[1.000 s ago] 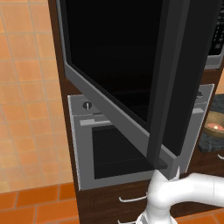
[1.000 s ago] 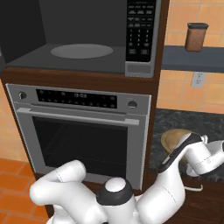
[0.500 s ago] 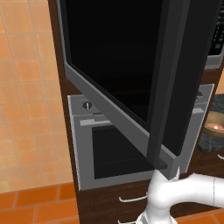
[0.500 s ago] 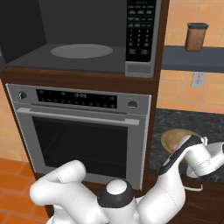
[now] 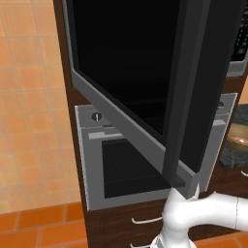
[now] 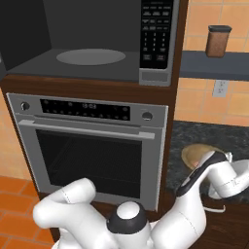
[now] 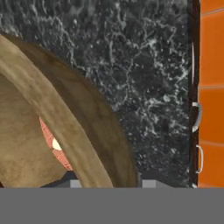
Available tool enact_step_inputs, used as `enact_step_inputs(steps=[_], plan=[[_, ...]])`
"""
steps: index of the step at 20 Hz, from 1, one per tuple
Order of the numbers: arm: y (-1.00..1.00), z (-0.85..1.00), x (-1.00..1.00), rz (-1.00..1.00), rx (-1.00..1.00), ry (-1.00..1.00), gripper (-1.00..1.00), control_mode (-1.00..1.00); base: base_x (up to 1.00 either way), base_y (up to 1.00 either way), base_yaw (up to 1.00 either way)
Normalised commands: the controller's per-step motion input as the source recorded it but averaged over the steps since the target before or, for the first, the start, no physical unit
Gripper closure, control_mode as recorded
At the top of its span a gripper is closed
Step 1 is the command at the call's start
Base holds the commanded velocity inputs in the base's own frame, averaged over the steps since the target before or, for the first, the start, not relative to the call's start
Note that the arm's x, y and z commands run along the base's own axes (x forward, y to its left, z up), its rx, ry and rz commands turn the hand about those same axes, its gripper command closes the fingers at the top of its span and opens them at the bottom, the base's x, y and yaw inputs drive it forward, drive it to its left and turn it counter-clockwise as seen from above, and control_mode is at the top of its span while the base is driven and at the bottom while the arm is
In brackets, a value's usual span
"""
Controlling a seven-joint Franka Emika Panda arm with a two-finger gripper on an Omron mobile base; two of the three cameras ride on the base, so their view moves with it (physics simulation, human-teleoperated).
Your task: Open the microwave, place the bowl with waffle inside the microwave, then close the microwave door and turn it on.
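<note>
The bowl with waffle (image 5: 239, 139) is resting on the dark counter (image 5: 236, 151) at the right edge of the left base view, partly cut off by the picture's edge and clear of the microwave door (image 5: 145, 72), which is standing swung wide open.

In the right base view, the microwave (image 6: 97, 41) cavity is lying open with its turntable (image 6: 90, 56) bare, and the arm is reaching over the bowl, covering most of it.

In the hand view, the bowl rim is crossing the frame at close range, the pink waffle (image 7: 52, 142) is showing inside, and the gripper's opening and hold cannot be told.

Risk: a grip on one wall may be tipping the bowl, spilling the waffle.

The bowl is sitting upright, mouth upward; being round, it has no long axis.
</note>
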Motion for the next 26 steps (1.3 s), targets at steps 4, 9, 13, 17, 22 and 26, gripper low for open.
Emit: enact_step_inputs(steps=[4,9,13,17,22,26], plan=[[-0.26,0.6,-0.96,0.01,-0.03,-0.21,1.0,-1.0,0.0,0.0,0.0],[-0.12,0.8,-1.0,0.11,-0.08,-0.34,1.0,-1.0,0.0,0.0,0.0],[0.08,0.8,-1.0,0.16,-0.12,-0.18,1.0,-1.0,0.0,0.0,0.0],[0.41,0.51,-1.0,0.21,-0.12,-0.18,1.0,-1.0,0.0,0.0,0.0],[0.94,0.24,-1.0,0.11,-0.16,-0.36,1.0,-1.0,0.0,0.0,0.0],[1.0,0.55,-0.87,0.0,-0.1,-0.25,1.0,-1.0,0.0,0.0,0.0]])
